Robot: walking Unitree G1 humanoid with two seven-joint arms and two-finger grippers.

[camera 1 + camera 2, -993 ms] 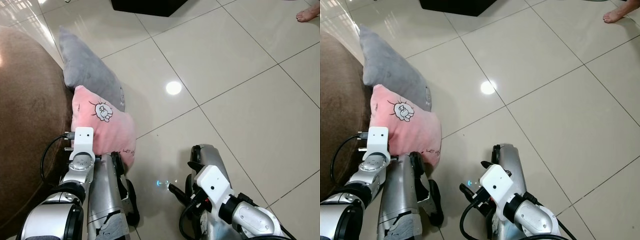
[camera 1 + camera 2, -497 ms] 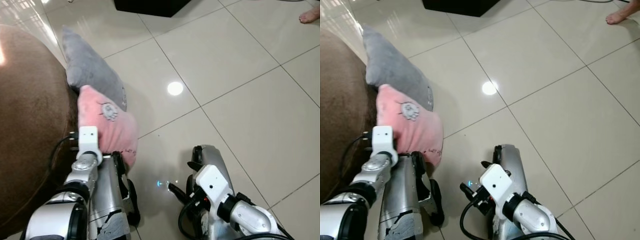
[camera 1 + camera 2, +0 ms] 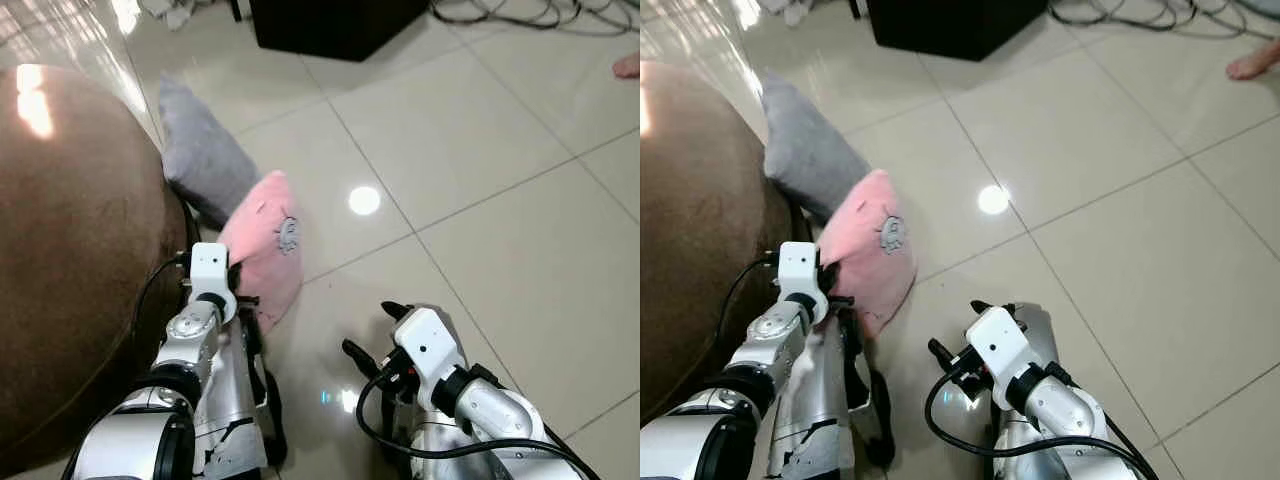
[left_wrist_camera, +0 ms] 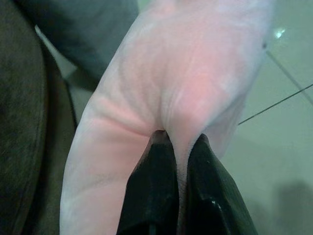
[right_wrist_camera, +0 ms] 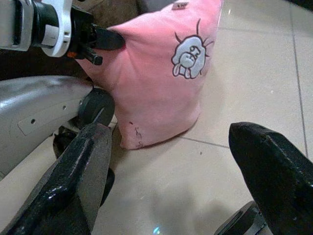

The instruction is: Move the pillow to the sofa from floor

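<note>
Fingers of left gripper (image 4: 177, 147) pinch the pink pillow (image 3: 262, 245) beside the sofa (image 3: 70, 250); right gripper (image 5: 171, 171) fingers spread.

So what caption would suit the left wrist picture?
Left gripper pinching a fold of the pink pillow beside the brown sofa.

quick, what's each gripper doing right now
Left gripper: shut on the pink pillow, pinching a fold of it beside the sofa.
Right gripper: open, holding nothing, low over the floor.
</note>
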